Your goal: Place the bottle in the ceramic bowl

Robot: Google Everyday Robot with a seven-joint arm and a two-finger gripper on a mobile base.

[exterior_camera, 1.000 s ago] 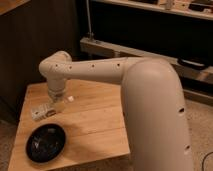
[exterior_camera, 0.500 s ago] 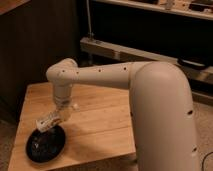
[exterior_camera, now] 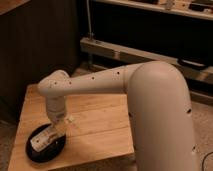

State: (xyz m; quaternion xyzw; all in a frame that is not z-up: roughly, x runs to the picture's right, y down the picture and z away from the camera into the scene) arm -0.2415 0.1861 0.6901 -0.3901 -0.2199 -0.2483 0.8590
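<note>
Down over the ceramic bowl [exterior_camera: 37, 152] now, my gripper [exterior_camera: 56, 131] has swung nearer, clamped on the bottle [exterior_camera: 44, 139] tilted above its black inside. Bowl sits at the wooden table's [exterior_camera: 95, 125] near-left corner; behind it, dark paneling [exterior_camera: 40, 45] and metal shelving [exterior_camera: 150, 50].

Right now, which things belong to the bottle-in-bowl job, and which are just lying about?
Job:
- bottle, tilted over the bowl
- ceramic bowl, at the table's near left corner
- gripper, low over the bowl, at the bottle

Just there:
- wooden table
- metal shelving behind
</note>
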